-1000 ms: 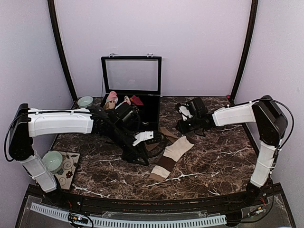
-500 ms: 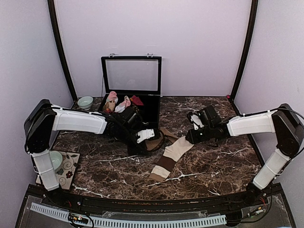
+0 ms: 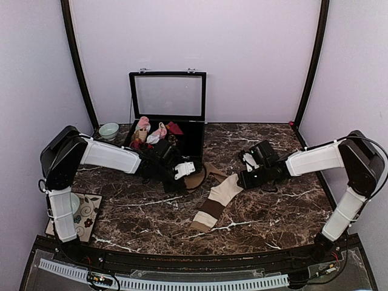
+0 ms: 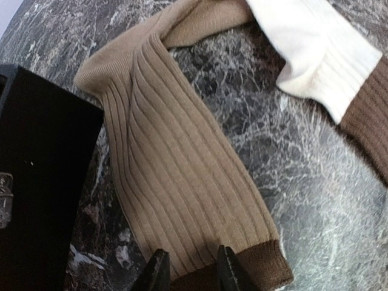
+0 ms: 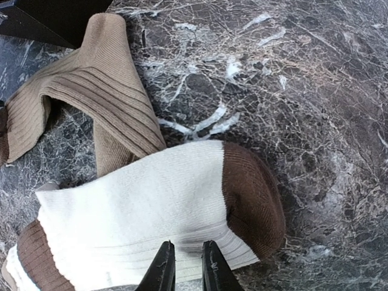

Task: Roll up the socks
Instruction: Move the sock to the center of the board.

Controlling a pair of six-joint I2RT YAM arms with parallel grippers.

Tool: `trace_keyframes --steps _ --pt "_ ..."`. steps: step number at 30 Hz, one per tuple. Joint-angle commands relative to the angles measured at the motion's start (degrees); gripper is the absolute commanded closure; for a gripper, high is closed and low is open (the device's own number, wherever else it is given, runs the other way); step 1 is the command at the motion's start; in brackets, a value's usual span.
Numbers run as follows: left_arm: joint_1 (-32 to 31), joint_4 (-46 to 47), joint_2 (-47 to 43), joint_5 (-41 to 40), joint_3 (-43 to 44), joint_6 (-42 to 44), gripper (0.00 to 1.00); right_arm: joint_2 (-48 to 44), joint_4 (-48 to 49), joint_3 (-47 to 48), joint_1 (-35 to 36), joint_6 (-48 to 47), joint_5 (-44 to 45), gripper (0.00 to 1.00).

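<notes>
The tan-brown socks (image 3: 212, 170) lie on the marble just in front of the black case; the left wrist view shows them ribbed (image 4: 176, 163), with a dark brown band at the near end. My left gripper (image 3: 183, 182) (image 4: 193, 267) is narrowly open, its tips resting on that band. The cream socks (image 3: 221, 195) with a dark brown toe and a dark brown band across the leg lie diagonally across the middle. My right gripper (image 3: 241, 180) (image 5: 188, 264) is pinched on the cream fabric (image 5: 151, 206) beside the brown toe. The tan socks also show in the right wrist view (image 5: 103, 91).
An open black case (image 3: 193, 144) stands at the back with its lid up, holding pink-and-white bundles (image 3: 143, 125) and a dark red bundle (image 3: 174, 127). A green bowl (image 3: 109, 129) sits left of it. Another bowl (image 3: 66, 205) rests on a patterned mat (image 3: 90, 213) at front left.
Both arms have come down onto the socks. The left arm swung back toward the case and onto the tan socks. The right gripper moved forward to the cream toe. The socks barely shifted.
</notes>
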Motion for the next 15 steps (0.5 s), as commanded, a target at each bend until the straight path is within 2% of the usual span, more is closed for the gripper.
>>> trace_keyframes --steps 1,3,11,15 --pt "0.22 1.14 0.53 -3.47 -4.3 4.02 0.71 1.11 2.49 -0.19 -0.3 0.6 0.03 0.84" --pt "0.4 1.45 0.54 -6.16 -6.05 5.22 0.71 1.27 2.81 -0.42 -0.29 0.76 -0.18 0.84" --pt "3.48 -6.94 -5.14 -11.96 -13.42 7.56 0.73 1.59 1.86 -0.36 -0.29 -0.45 0.48 0.83" --pt "8.81 -12.0 -8.2 -13.5 -17.26 7.4 0.74 2.14 1.62 0.78 -0.23 -1.01 0.26 0.81"
